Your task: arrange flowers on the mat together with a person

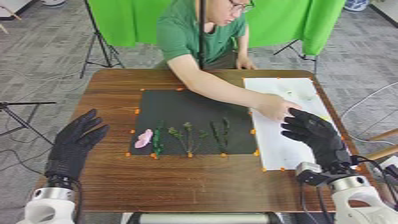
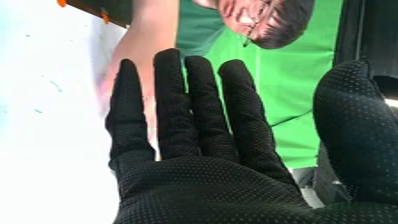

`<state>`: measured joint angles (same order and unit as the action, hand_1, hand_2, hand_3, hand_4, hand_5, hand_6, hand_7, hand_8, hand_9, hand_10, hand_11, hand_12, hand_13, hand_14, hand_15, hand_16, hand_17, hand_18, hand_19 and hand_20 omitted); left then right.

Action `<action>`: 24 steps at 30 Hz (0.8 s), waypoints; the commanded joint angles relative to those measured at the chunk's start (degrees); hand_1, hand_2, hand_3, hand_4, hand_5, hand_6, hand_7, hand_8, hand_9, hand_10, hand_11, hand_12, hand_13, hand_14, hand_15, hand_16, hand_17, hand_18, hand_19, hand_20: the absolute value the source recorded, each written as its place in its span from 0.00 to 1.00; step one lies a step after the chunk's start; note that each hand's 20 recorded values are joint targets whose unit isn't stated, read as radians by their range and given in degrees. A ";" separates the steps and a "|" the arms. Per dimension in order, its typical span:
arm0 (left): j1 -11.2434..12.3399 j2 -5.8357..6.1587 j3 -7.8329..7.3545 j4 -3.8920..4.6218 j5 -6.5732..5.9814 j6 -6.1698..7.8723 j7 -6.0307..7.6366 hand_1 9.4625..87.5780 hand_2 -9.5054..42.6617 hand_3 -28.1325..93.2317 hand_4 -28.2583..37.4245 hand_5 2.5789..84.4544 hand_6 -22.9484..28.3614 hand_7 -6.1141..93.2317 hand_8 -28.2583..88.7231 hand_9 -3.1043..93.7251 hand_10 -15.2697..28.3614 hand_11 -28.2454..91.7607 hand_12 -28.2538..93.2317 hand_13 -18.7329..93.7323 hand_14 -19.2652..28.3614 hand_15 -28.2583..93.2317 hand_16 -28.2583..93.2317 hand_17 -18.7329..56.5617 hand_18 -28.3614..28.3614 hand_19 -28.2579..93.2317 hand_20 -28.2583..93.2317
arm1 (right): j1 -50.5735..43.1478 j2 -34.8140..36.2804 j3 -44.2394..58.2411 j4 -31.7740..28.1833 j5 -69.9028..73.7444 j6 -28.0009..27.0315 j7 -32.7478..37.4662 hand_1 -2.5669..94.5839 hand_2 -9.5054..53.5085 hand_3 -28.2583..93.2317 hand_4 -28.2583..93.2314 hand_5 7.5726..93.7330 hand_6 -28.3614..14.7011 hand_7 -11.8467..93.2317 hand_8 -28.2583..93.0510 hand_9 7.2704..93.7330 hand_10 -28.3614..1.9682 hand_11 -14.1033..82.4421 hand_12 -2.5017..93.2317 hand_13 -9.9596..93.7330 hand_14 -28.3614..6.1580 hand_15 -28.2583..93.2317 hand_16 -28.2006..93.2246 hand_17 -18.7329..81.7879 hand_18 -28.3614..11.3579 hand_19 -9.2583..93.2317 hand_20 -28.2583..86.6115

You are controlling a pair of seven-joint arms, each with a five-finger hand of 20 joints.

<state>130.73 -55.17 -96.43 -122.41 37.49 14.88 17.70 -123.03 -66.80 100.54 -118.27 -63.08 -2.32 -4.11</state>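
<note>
In the head view, the right hand (image 1: 315,137) is open over the white mat (image 1: 277,145), beside a person's hand (image 1: 274,106). What the person's fingers hold there cannot be made out. The left hand (image 1: 75,145) is held above the table's left side. On the black mat (image 1: 178,107) lie a pink flower (image 1: 144,138), a dark green stem (image 1: 158,139), a budded sprig (image 1: 188,137) and slim green stems (image 1: 220,135), side by side. The right wrist view has the right hand (image 2: 204,185) with straight fingers, the person's forearm (image 2: 147,50) behind them.
Orange tape pieces (image 1: 253,131) mark the edges of both mats. The person leans over the far edge of the brown table (image 1: 195,182), with an arm across the black mat's far right corner. Tripod legs (image 1: 105,47) stand behind the table.
</note>
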 commanded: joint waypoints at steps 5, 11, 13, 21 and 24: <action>1.35 -0.76 0.34 0.02 0.54 0.87 -0.30 0.24 0.25 0.81 0.05 0.47 0.53 0.23 0.17 0.38 0.67 0.47 0.35 0.45 0.78 0.52 0.22 0.21 0.91 0.65 0.27 | 0.55 -0.24 -0.16 0.04 -0.13 1.44 -0.74 0.22 0.19 0.94 0.04 0.43 0.55 0.28 0.15 0.43 0.44 0.31 0.27 0.46 0.46 0.46 0.44 0.32 0.19 0.58 0.47; 0.07 -0.06 0.21 0.30 1.74 0.14 -1.30 0.24 0.25 0.80 0.05 0.47 0.53 0.23 0.17 0.38 0.67 0.47 0.35 0.45 0.78 0.52 0.22 0.21 0.91 0.65 0.27 | -0.10 -0.02 0.67 -0.16 0.25 1.25 -0.74 0.22 0.20 0.94 0.04 0.43 0.55 0.28 0.15 0.43 0.44 0.31 0.27 0.46 0.45 0.46 0.44 0.32 0.19 0.58 0.47; 0.91 -0.35 -0.15 0.03 1.51 0.43 -1.21 0.24 0.26 0.80 0.04 0.47 0.53 0.23 0.17 0.38 0.67 0.47 0.35 0.45 0.78 0.52 0.22 0.21 0.91 0.65 0.27 | 0.13 -0.30 0.31 -0.07 -0.37 0.55 -0.58 0.22 0.19 0.94 0.04 0.44 0.55 0.28 0.15 0.44 0.44 0.31 0.27 0.46 0.46 0.46 0.44 0.32 0.19 0.58 0.47; -1.03 0.32 0.46 0.64 2.00 -0.54 -1.25 0.24 0.26 0.80 0.05 0.46 0.53 0.23 0.17 0.38 0.67 0.47 0.35 0.45 0.78 0.52 0.22 0.21 0.91 0.65 0.27 | -0.26 0.12 0.32 -0.17 0.55 2.19 -1.04 0.22 0.19 0.94 0.04 0.44 0.55 0.28 0.15 0.44 0.44 0.32 0.27 0.47 0.45 0.47 0.44 0.32 0.19 0.58 0.47; 1.10 -0.50 -0.32 0.13 1.12 0.53 -1.15 0.24 0.26 0.80 0.04 0.46 0.53 0.23 0.17 0.38 0.67 0.47 0.35 0.45 0.77 0.52 0.22 0.21 0.91 0.65 0.27 | 0.63 -0.62 -0.36 0.38 -0.52 0.54 -0.74 0.22 0.20 0.94 0.04 0.44 0.55 0.28 0.15 0.44 0.44 0.32 0.27 0.47 0.45 0.47 0.43 0.32 0.18 0.58 0.47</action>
<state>131.03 -55.31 -96.27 -122.37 38.79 14.84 16.86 -122.88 -66.72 100.86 -118.36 -63.00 -1.32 -4.50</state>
